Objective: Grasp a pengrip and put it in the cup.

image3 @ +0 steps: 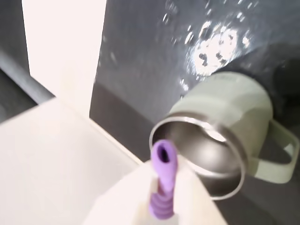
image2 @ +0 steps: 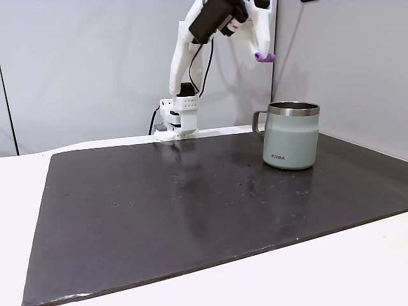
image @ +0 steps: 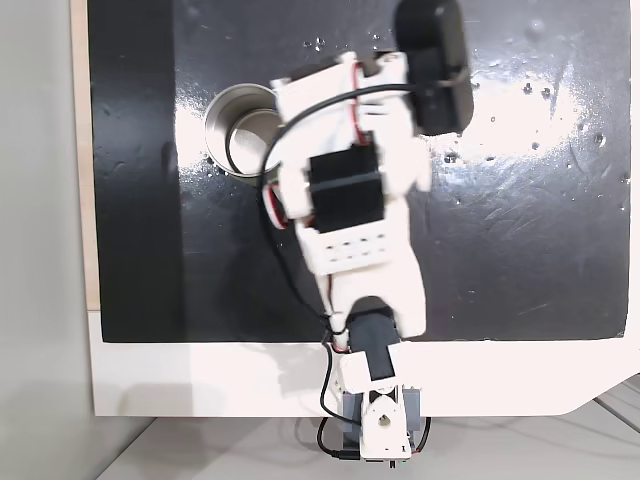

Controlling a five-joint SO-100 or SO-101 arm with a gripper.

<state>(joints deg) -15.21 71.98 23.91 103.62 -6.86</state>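
The white two-finger hand (image2: 262, 54) grips the small light-purple ribbed rubber pengrip (image2: 264, 57) high above the black-matted table (image2: 191, 210), just left of the pale-green steel-rimmed cup (image2: 292, 135) in a fixed view, apparently lining up a drop into its mouth.

Bright even light, mat (image: 520, 130) glare, blurred wrist view.

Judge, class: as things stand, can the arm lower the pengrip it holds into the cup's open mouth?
Probably yes. The gripper holds the pengrip above the cup, whose mouth is open, upright and uncovered, with nothing seen between them; it may need a small sideways shift first.
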